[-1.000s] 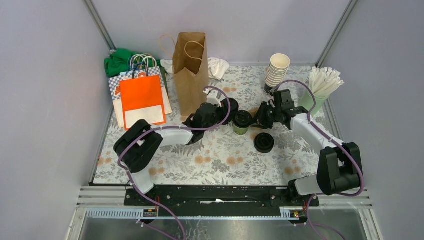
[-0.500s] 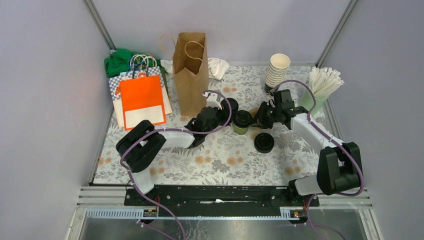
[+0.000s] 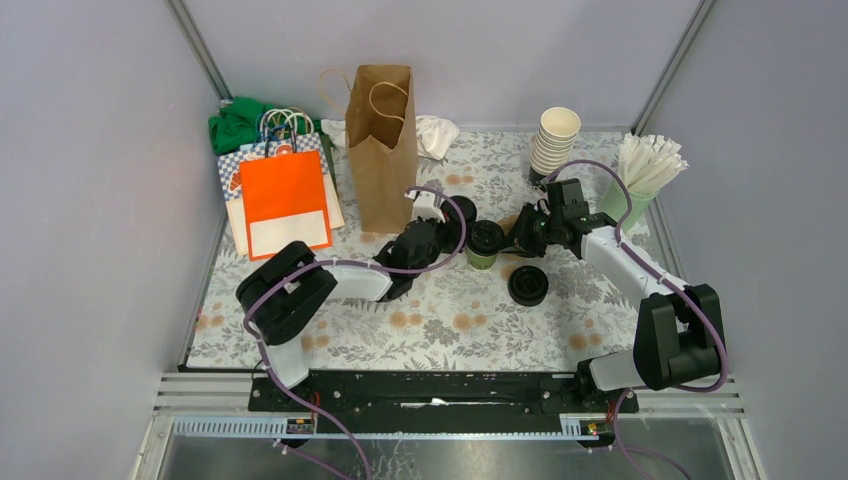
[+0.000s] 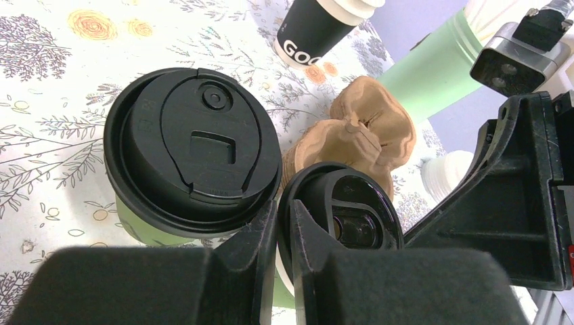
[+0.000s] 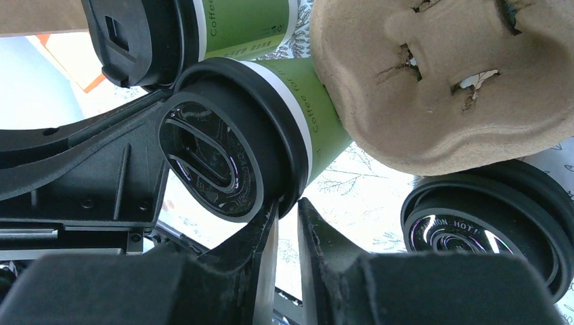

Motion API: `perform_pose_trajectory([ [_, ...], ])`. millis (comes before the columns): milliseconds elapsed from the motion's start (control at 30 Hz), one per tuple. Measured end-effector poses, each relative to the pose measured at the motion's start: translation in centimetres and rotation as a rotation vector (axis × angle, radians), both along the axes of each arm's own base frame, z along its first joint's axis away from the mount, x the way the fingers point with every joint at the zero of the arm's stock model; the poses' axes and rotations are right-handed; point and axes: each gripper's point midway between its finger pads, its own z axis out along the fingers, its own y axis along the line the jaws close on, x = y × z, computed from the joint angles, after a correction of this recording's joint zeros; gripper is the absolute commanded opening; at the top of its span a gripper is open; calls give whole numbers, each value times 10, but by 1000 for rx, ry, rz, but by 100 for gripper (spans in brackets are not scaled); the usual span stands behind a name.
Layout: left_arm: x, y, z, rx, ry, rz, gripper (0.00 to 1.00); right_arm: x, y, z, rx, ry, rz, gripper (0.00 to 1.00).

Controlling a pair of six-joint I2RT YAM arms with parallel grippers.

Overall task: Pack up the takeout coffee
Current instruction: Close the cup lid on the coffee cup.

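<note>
Two takeout coffee cups, green with black lids, stand mid-table. One cup (image 3: 485,243) (image 5: 230,156) has its lid rim (image 4: 338,217) pinched from one side. My left gripper (image 3: 467,241) (image 4: 284,217) is shut on the rim's left edge. My right gripper (image 3: 505,240) (image 5: 288,210) is slightly open at the opposite edge. A second cup (image 3: 460,213) (image 4: 193,152) stands just behind the left gripper. A loose black lid lies nearer the front. A brown pulp carrier (image 3: 516,222) (image 5: 447,81) lies against the held cup.
An upright brown paper bag (image 3: 382,140) stands behind the left arm, with an orange bag (image 3: 285,195) and a green cloth (image 3: 238,120) to its left. A stack of cream cups (image 3: 553,140) and a pale green cup of white sticks (image 3: 640,180) stand at back right.
The left arm's elbow and forearm have slid slightly to the right. The cups, the carrier and the right arm have stayed where they were.
</note>
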Motion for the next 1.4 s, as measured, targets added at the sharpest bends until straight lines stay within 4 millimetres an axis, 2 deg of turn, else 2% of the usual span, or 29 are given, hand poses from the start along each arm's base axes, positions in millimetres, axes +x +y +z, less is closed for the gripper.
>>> perform_pose_trajectory([
  [400,0,1,0,-1,-23,53,16,0,0,0,0,-1,-1,22],
  [500,1,0,7,11,-23,53,18,1,0,1,-1,-1,-1,22],
  [867,3,-6,16,237,49,-6,22,4,-5,2,-37,8,-18,20],
  [1100,1,-5,18,304,99,-56,24,5,-7,3,-50,7,-23,20],
  [1400,-6,1,22,401,184,-131,34,6,-9,3,-57,4,-25,17],
])
